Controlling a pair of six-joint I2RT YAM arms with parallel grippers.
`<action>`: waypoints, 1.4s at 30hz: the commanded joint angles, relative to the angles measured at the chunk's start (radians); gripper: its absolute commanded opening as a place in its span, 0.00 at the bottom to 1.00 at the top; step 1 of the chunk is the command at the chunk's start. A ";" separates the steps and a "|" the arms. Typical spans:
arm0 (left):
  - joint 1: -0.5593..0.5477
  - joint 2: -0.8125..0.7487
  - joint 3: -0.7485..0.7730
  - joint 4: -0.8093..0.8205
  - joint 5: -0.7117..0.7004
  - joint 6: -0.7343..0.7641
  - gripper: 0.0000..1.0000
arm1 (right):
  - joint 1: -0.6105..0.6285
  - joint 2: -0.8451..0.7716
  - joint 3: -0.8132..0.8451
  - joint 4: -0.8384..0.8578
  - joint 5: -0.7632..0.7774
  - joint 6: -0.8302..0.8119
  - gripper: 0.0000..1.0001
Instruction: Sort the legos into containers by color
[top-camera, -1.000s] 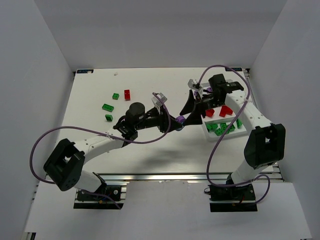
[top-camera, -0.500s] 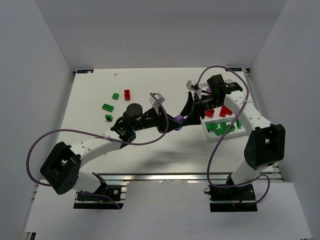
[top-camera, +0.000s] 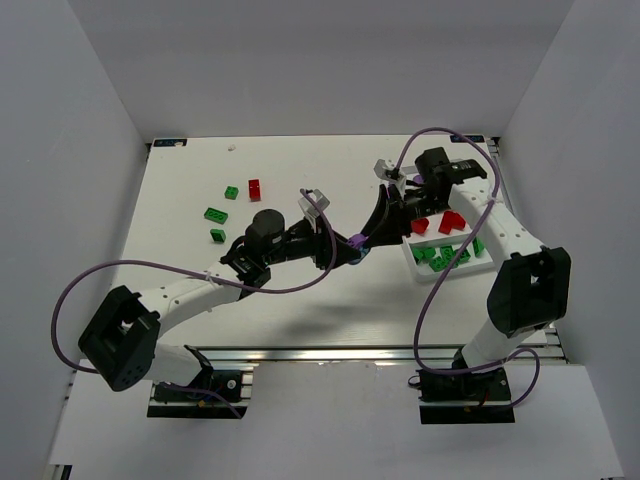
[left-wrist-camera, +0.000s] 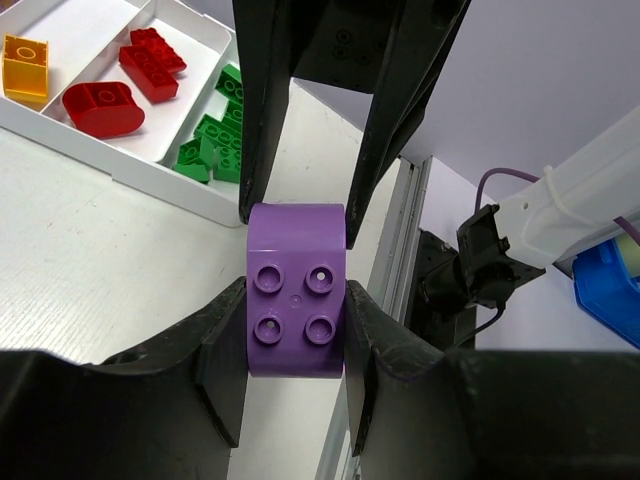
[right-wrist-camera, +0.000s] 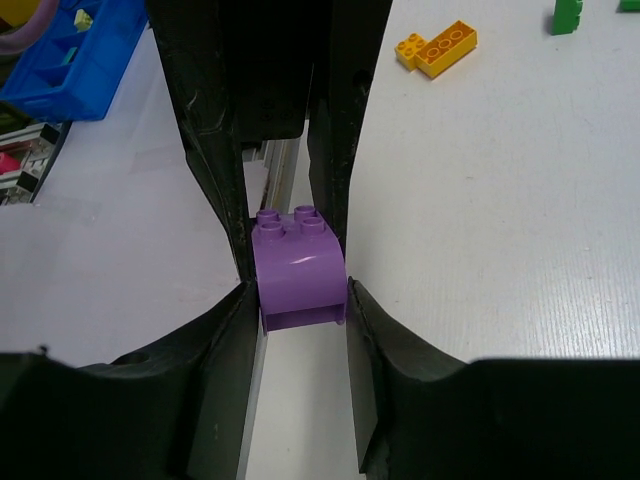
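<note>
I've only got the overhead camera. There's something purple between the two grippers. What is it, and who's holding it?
Observer: A purple rounded brick with four studs. The left gripper is clamped on its sides.
Operator: Does the right one have it too?
Observer: The right gripper has a finger on each side; they are gripping it too.
Operator: Any yellow in the tray? The arm blocks my view.
Observer: Yes, one yellow brick in the outer compartment of the tray, beyond the red pieces.
</note>
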 joint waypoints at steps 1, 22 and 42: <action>-0.002 -0.043 -0.005 0.001 -0.012 0.014 0.18 | 0.008 0.023 0.063 -0.143 -0.051 -0.105 0.32; -0.002 -0.147 -0.041 -0.066 -0.201 0.057 0.82 | 0.017 -0.003 0.075 0.088 0.102 0.086 0.06; 0.044 -0.376 -0.083 -0.522 -0.701 -0.090 0.89 | -0.295 0.222 0.132 0.928 1.179 0.586 0.00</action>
